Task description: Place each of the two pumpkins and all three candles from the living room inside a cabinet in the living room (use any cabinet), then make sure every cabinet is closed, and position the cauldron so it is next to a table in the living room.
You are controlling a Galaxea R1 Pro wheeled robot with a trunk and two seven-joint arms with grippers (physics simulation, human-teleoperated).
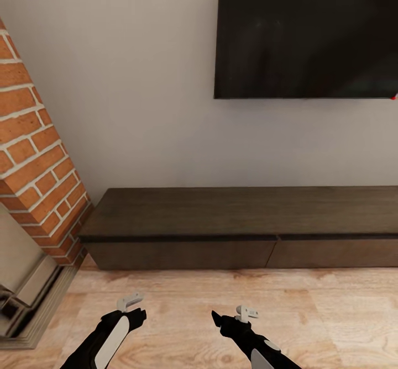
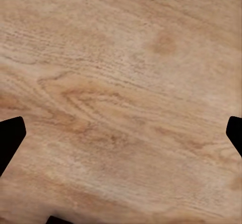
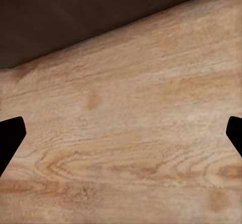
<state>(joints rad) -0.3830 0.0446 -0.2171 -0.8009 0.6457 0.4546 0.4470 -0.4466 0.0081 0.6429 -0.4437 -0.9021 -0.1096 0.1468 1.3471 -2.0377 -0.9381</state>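
1. Pumpkins, candles and cauldron: where they are I cannot tell; brick fireplace (image 1: 33, 153) stands leftmost.
2. Left gripper (image 1: 130, 302) hangs empty, fingers spread wide.
3. Right gripper (image 1: 243, 314), likewise apart, empty.
4. Low cabinet (image 1: 221, 253) fronts sit flush, closed.
5. Progress stays unclear.

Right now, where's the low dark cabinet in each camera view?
Head view: cabinet runs across the middle, against the wall under the TV.
Right wrist view: its dark front borders the wood floor.
Left wrist view: wood floor, no cabinet.
Shared landmark: the wood floor.
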